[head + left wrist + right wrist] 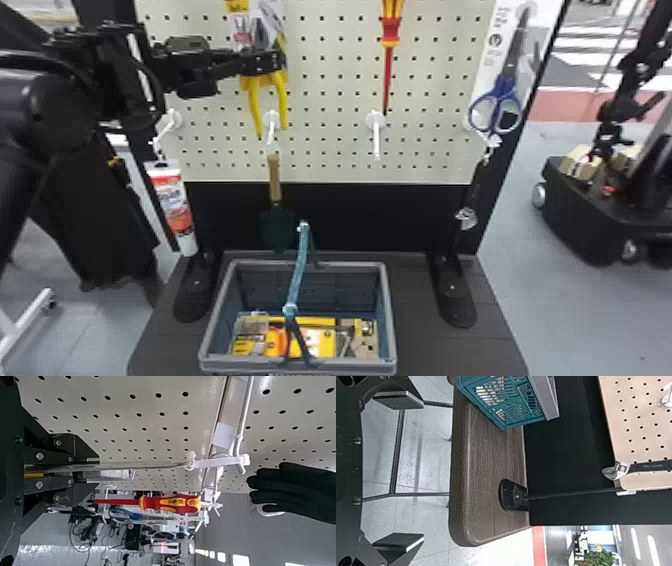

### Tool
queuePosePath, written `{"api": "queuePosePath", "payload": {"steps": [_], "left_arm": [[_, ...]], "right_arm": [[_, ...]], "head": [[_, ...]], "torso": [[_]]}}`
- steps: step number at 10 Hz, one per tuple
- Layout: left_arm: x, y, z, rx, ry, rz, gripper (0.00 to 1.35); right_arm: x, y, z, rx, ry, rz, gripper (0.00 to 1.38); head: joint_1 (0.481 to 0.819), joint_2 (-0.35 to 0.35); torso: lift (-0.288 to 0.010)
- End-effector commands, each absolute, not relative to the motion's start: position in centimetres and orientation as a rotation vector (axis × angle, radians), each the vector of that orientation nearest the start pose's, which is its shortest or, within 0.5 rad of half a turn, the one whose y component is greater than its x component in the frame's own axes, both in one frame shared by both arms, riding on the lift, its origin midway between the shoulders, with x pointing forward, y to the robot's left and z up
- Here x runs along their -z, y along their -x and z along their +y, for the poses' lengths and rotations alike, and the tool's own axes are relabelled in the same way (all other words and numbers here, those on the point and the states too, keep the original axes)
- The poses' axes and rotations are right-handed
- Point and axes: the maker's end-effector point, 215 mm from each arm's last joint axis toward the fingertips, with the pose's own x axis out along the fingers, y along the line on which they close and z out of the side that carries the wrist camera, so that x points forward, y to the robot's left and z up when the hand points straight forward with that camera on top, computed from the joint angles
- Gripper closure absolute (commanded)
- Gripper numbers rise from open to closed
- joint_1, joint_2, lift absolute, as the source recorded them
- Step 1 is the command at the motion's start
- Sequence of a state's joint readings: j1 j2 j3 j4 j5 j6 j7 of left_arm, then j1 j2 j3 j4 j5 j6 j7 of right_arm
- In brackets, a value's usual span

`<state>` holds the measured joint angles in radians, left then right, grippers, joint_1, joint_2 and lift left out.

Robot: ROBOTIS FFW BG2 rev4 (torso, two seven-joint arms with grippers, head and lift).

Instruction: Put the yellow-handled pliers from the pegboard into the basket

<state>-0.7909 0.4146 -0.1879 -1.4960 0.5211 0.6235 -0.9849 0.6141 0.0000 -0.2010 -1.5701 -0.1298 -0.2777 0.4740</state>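
- Left arm [30, 110]: nearest the head camera, entering from the left edge and spanning the pegboard's [330, 107] left side.
- Left gripper [274, 60]: fingers drawn together on the packaged yellow-handled pliers [253, 100].
- Pliers: located at the upper left part of the pegboard, yellow handles pointing down below the fingers. In the left wrist view, the package is edge-on between the fingers, its far end at a white hook [218, 462].
- Obstruction, below pliers: trowel [274, 180], hanging blade down from a lower hook, between the pliers and the basket [350, 264].
- Obstruction, at basket: carry handle [298, 272], raised across the opening.
- Basket: placed on the dark tabletop [420, 350]; contains yellow packaged items [320, 342].
- Adjacent items: tube [172, 205] on the left hook; red-and-yellow screwdriver [391, 30] right of the pliers; blue-handled scissors [506, 85] farther right; adjustable wrench [649, 466] at the board's lower corner.
- Right gripper [417, 471]: fingers wide apart, holding nothing.
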Motion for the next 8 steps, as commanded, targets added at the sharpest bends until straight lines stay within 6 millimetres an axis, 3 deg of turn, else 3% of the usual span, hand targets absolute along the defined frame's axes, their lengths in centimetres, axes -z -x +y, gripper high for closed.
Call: {"api": "queuePosePath", "payload": {"steps": [1,8], "left_arm": [[4.37,-62.5,11.19,1.151,-0.018,-0.009,1.13],[3.87,-62.13,10.86,1.161,-0.02,-0.015,1.13]], "right_arm": [[53.43,-32.03,-25.4,-0.232,-0.105,0.305,0.12],[53.19,-32.01,-25.43,-0.231,-0.107,0.301,0.12]], "head": [[0.549,0.0],[0.549,0.0]], "torso": [[-0.1],[-0.1]]}}
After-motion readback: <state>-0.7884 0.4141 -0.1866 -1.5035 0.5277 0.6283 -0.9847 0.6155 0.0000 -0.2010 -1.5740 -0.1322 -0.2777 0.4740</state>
